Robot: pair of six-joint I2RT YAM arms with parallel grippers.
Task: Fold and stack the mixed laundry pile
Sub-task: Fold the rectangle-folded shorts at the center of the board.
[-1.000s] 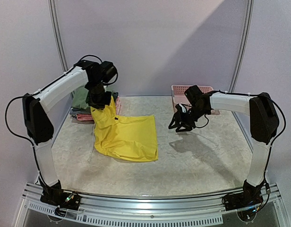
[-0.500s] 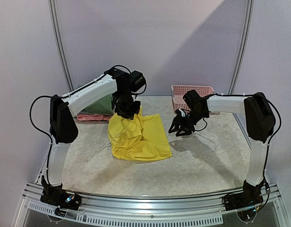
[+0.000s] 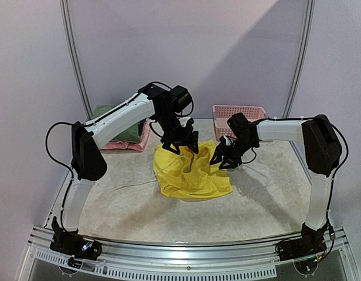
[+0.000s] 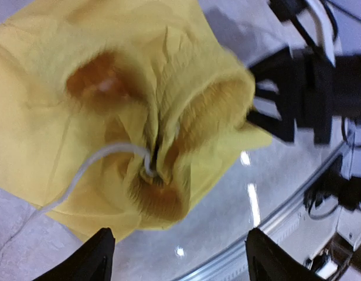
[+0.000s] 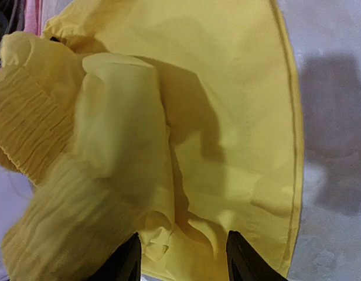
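Observation:
The bright yellow shorts (image 3: 192, 174) lie crumpled in the middle of the table, with a white drawstring (image 3: 133, 186) trailing to the left. My left gripper (image 3: 184, 140) hangs just above their back edge, open and holding nothing. In the left wrist view the bunched waistband (image 4: 169, 146) and cord (image 4: 92, 163) sit beyond the spread fingers (image 4: 101, 254). My right gripper (image 3: 222, 158) hovers over the shorts' right side, also open. In the right wrist view yellow cloth (image 5: 227, 117) fills the space beneath the right gripper (image 5: 183, 260). An olive-green garment (image 3: 107, 115) lies folded at the back left.
A pink garment (image 3: 132, 140) lies under the green one at the back left. A pink lattice basket (image 3: 239, 112) stands at the back right, just behind the right arm. The metal rail (image 3: 186, 249) runs along the table's near edge.
My left arm swung rightward, carrying the shorts from the left side to the table's middle, then opened and let them drop in a heap. The right gripper has scarcely moved.

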